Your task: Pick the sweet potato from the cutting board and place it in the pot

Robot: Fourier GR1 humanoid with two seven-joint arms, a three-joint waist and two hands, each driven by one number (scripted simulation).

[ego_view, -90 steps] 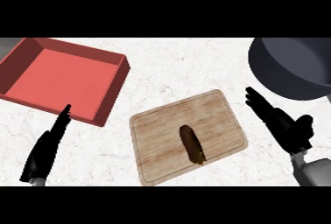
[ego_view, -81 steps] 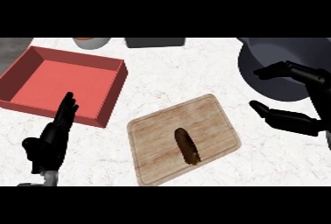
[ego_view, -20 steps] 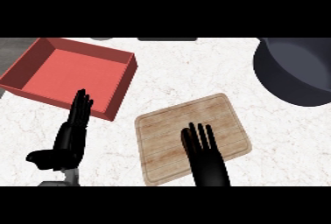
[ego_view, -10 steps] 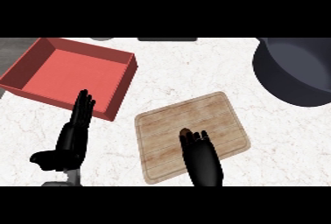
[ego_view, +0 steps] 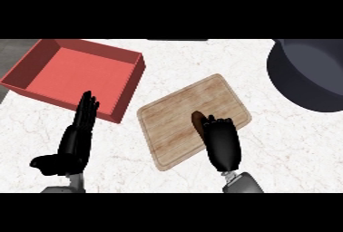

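The sweet potato (ego_view: 198,121) lay on the wooden cutting board (ego_view: 175,122), a little right of the board's middle, with only its dark brown far end showing beyond the fingertips of the right hand (ego_view: 222,142). That hand came in from the worktop's near edge and covered the rest of the vegetable; its fingers were bent down over the sweet potato and closed about it, the knuckles raised, so the hand was grasping it while it was, as far as could be told, down on the board. The board sat tilted near the centre of the white marbled worktop (ego_view: 295,136), one corner pointing toward the far right. The dark grey pot (ego_view: 309,72) stood at the worktop's far right corner, partly cut off by the view's edge and well apart from the hand and the board. A red tray (ego_view: 130,86) with raised walls occupied the far left part of the worktop, its near right corner just beside the board's left corner. The left hand (ego_view: 75,140) rested near the worktop's near left edge, fingers straight and pointing toward the tray, holding nothing.
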